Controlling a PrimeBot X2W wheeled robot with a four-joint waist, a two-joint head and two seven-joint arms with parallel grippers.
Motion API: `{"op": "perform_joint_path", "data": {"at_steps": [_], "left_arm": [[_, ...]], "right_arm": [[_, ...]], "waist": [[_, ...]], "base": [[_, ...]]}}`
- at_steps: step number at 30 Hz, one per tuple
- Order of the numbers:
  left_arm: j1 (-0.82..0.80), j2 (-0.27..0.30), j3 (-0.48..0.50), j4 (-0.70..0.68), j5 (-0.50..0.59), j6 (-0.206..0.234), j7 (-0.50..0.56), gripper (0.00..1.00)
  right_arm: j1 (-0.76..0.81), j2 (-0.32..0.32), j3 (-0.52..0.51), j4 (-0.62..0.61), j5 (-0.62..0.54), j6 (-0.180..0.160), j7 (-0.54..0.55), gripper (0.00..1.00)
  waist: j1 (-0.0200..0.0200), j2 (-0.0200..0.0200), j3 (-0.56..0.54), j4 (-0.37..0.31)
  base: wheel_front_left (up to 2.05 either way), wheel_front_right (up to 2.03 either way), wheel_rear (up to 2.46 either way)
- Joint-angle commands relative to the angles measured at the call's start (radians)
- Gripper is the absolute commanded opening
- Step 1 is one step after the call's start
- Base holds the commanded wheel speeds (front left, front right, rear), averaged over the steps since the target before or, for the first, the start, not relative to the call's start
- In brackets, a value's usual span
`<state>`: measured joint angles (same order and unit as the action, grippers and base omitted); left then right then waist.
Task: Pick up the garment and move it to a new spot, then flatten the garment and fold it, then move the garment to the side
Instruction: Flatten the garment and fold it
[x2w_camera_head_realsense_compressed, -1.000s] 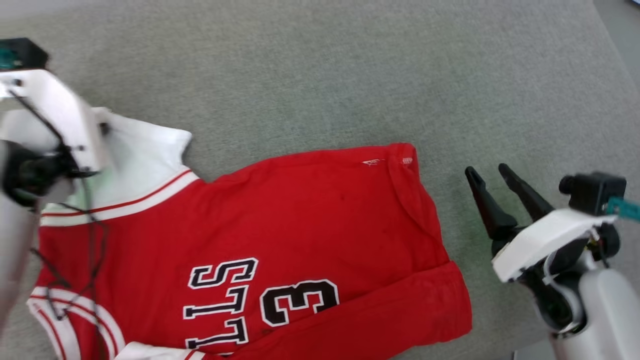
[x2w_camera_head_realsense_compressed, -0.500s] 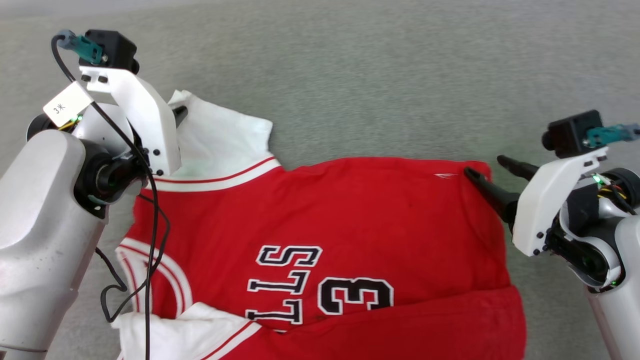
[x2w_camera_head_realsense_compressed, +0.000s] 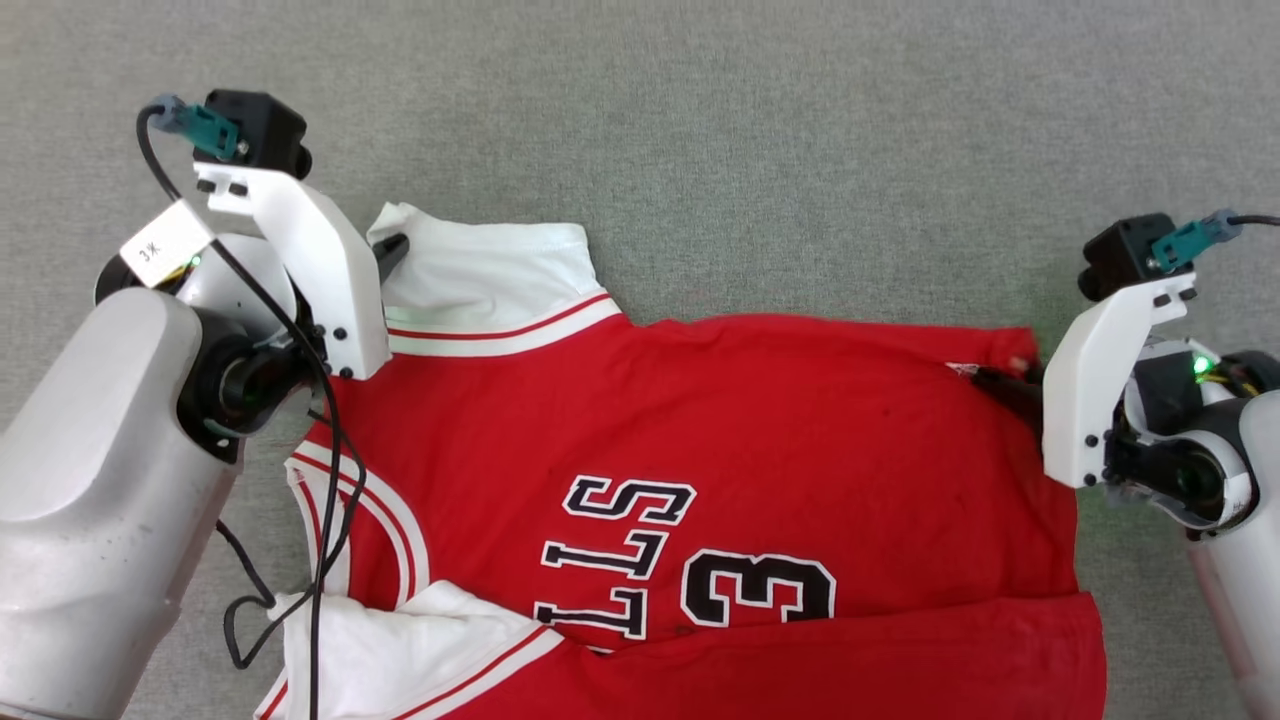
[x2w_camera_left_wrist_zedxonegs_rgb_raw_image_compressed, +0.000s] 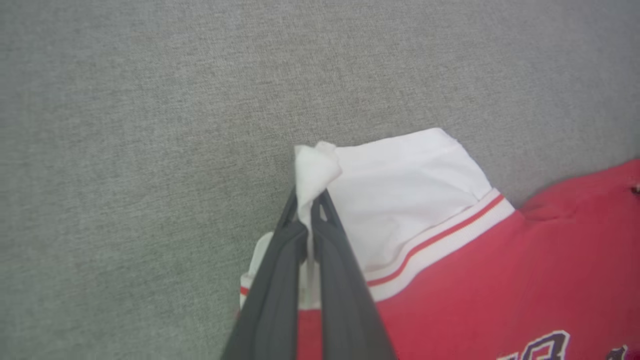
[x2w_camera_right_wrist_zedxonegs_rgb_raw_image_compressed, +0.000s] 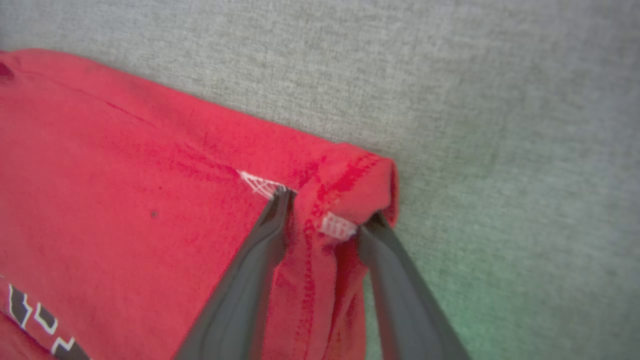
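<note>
Nearest us the garment (x2w_camera_head_realsense_compressed: 800, 420) lies spread on the grey woven surface (x2w_camera_head_realsense_compressed: 700, 120), its black "LLS" and "3" sideways. Farther on, our left gripper (x2w_camera_left_wrist_zedxonegs_rgb_raw_image_compressed: 309, 196) pinches the white sleeve corner tight. Our right gripper (x2w_camera_right_wrist_zedxonegs_rgb_raw_image_compressed: 327, 205) straddles the red hem corner, fingers apart, seemingly loose. The left arm's tag (x2w_camera_head_realsense_compressed: 165, 245) reads "3米".

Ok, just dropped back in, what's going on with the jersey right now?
The red garment lies mostly spread on the grey surface, numerals up. The left gripper has its jaws shut on the corner of a white sleeve. The right gripper is at a red hem corner, jaws open astride a bunched fold, not yet closed on it.
</note>
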<state>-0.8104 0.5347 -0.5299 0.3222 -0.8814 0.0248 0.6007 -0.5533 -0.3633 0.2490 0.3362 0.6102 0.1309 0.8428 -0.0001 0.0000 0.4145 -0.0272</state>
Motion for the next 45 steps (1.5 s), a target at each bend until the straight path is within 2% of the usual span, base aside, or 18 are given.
{"op": "perform_joint_path", "data": {"at_steps": [1, 8, 13, 18, 23, 30, 33, 35, 36, 37, 38, 39, 40, 41, 42, 45], "left_arm": [[0.013, 0.003, 0.000, 0.004, -0.002, -0.006, -0.007, 0.00], [0.071, 0.017, 0.013, 0.013, -0.021, -0.011, -0.038, 0.00], [0.179, 0.045, 0.037, -0.019, -0.047, 0.004, -0.078, 0.00], [0.361, 0.068, 0.070, -0.094, -0.104, 0.044, -0.113, 0.00], [0.572, 0.080, 0.108, -0.204, -0.152, 0.111, -0.169, 0.00], [0.816, 0.061, 0.134, -0.303, -0.213, 0.189, -0.223, 0.00], [0.872, 0.041, 0.131, -0.302, -0.223, 0.200, -0.246, 0.00], [0.883, 0.024, 0.128, -0.280, -0.224, 0.188, -0.267, 0.00], [0.883, 0.015, 0.124, -0.267, -0.224, 0.180, -0.276, 0.00], [0.874, 0.002, 0.126, -0.251, -0.220, 0.171, -0.296, 0.00], [0.864, -0.011, 0.125, -0.232, -0.219, 0.162, -0.310, 0.04], [0.857, -0.022, 0.120, -0.216, -0.215, 0.153, -0.320, 0.26], [0.847, -0.031, 0.115, -0.196, -0.208, 0.146, -0.331, 0.55], [0.837, -0.043, 0.113, -0.183, -0.207, 0.137, -0.343, 0.96], [0.828, -0.053, 0.109, -0.172, -0.204, 0.126, -0.351, 1.00], [0.799, -0.064, 0.101, -0.153, -0.182, 0.108, -0.381, 1.00]], "right_arm": [[0.070, 0.029, 0.042, 0.060, 0.013, -0.001, 0.041, 0.00], [0.026, -0.002, -0.002, -0.034, 0.020, -0.001, -0.076, 0.00], [0.110, -0.001, -0.036, -0.092, 0.008, -0.001, -0.157, 0.00], [0.250, 0.017, -0.071, -0.133, -0.010, -0.001, -0.193, 0.00], [0.382, 0.047, -0.110, -0.159, -0.019, -0.001, -0.214, 0.00], [0.514, 0.070, -0.171, -0.152, -0.041, -0.001, -0.292, 0.00], [0.551, 0.078, -0.184, -0.142, -0.045, -0.001, -0.317, 0.00], [0.567, 0.086, -0.183, -0.138, -0.055, -0.001, -0.337, 0.00], [0.575, 0.090, -0.179, -0.132, -0.062, -0.001, -0.342, 0.11], [0.581, 0.100, -0.174, -0.125, -0.057, -0.001, -0.347, 0.36], [0.581, 0.103, -0.171, -0.124, -0.060, -0.001, -0.359, 1.00], [0.580, 0.106, -0.170, -0.123, -0.065, -0.001, -0.372, 1.00], [0.585, 0.110, -0.161, -0.123, -0.067, -0.001, -0.382, 1.00], [0.587, 0.112, -0.155, -0.128, -0.067, -0.001, -0.397, 1.00], [0.589, 0.115, -0.153, -0.132, -0.061, -0.001, -0.410, 1.00], [0.601, 0.112, -0.153, -0.156, -0.061, -0.001, -0.455, 1.00]], "waist": [[0.0001, 0.0000, -0.011, 0.002], [0.0001, 0.0000, -0.108, 0.003], [0.0001, 0.0000, -0.196, -0.004], [0.0001, 0.0000, -0.274, -0.007], [0.0001, 0.0000, -0.323, -0.001], [0.0001, 0.0000, -0.348, 0.025], [0.0001, 0.0000, -0.345, 0.034], [0.0001, 0.0000, -0.339, 0.038], [0.0001, 0.0000, -0.334, 0.038], [0.0001, 0.0000, -0.330, 0.037], [0.0001, 0.0000, -0.328, 0.037], [0.0001, 0.0000, -0.326, 0.037], [0.0001, 0.0000, -0.325, 0.036], [0.0001, 0.0000, -0.324, 0.034], [0.0001, 0.0000, -0.325, 0.033], [0.0001, 0.0000, -0.334, 0.031]], "base": [[0.00, 0.00, 0.00], [0.00, 0.00, 0.00], [0.00, 0.00, 0.00], [0.00, 0.00, 0.00], [0.00, 0.00, 0.00], [0.00, 0.00, 0.00], [0.00, 0.00, 0.00], [0.00, 0.00, 0.00], [0.00, 0.00, 0.00], [0.00, 0.00, 0.00], [0.00, 0.00, 0.00], [0.00, 0.00, 0.00], [0.00, 0.00, 0.00], [0.00, 0.00, 0.00], [0.00, 0.00, 0.00], [0.00, 0.00, 0.00]]}}
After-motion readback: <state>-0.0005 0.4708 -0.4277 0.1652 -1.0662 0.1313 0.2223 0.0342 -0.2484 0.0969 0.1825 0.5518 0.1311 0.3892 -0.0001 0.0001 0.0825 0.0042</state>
